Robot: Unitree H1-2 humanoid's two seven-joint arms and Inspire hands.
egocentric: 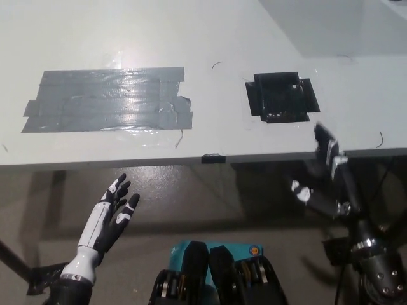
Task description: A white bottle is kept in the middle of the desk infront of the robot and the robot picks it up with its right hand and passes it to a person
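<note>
No white bottle shows anywhere in the head view. My black right hand (331, 178) is open at the front edge of the white desk (210, 38) at the right, its fingertips still over the desk top, with nothing in it. My white left hand (109, 213) rests open at the lower left, under the desk's edge, fingers spread and empty.
A grey patch of tape (108, 100) lies on the desk's left half. A black tape square (280, 96) marks its right half. A small dark clip (213, 157) sits on the front edge. Brown floor lies below the desk.
</note>
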